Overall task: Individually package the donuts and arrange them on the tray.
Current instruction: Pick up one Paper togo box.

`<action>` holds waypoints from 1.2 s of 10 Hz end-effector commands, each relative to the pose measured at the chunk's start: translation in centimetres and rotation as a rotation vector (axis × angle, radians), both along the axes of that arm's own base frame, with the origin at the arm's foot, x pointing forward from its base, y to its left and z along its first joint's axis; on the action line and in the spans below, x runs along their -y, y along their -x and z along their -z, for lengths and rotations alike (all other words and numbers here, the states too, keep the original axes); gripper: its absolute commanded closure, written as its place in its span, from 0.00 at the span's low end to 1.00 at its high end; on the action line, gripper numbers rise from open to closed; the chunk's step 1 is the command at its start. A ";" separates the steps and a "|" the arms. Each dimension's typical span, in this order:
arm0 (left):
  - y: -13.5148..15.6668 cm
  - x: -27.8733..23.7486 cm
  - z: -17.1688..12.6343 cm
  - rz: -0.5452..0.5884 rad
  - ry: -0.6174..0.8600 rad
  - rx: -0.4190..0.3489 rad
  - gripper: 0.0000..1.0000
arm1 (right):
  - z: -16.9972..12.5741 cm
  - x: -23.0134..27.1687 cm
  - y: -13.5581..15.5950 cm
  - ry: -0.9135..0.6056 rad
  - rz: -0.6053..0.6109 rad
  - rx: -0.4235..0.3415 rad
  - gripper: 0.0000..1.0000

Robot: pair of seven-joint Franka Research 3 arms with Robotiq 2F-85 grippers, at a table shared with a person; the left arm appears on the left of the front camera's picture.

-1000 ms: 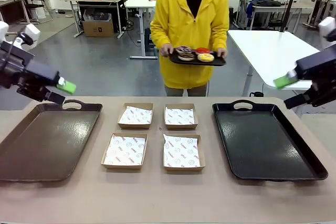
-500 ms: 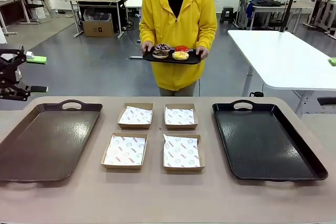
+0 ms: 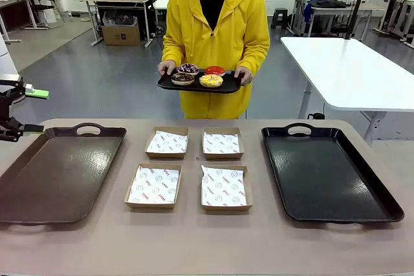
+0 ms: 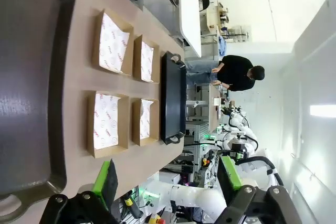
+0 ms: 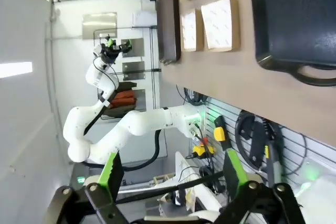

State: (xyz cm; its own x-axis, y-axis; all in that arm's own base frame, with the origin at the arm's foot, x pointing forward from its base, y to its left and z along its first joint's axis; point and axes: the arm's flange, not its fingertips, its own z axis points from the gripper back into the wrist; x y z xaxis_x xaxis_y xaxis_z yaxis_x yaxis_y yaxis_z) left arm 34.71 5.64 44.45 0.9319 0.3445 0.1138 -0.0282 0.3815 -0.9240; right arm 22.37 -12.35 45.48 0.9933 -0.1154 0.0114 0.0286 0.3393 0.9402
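Observation:
Several donuts lie on a small black serving tray (image 3: 194,86) that a person in a yellow hoodie holds with both hands beyond the table's far edge: a dark sprinkled one (image 3: 187,68), a red one (image 3: 215,70), a brown one (image 3: 183,79) and a yellow one (image 3: 211,81). On the table lie a brown tray (image 3: 58,172) at the left and a black tray (image 3: 330,172) at the right. My left gripper (image 3: 29,111) hovers open at the left edge, beside the brown tray's far corner. In the left wrist view my left gripper (image 4: 167,179) holds nothing. My right gripper (image 5: 173,171) is open and empty, off the table's side.
Four paper-lined cardboard boxes (image 3: 167,142) (image 3: 223,143) (image 3: 154,185) (image 3: 224,187) sit in a two-by-two block between the trays. A white table (image 3: 349,69) stands behind at the right. The front strip of the tabletop (image 3: 207,244) is bare.
The person has walked closer to the table with the donut tray. Both arms have drawn back outward; the right one has left the front view, the left sits at the picture's edge.

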 end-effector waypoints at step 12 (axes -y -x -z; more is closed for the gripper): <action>0.0 0.0 0.0 0.000 0.000 0.000 0.00 | 0.0 0.0 0.0 0.000 0.000 0.000 0.00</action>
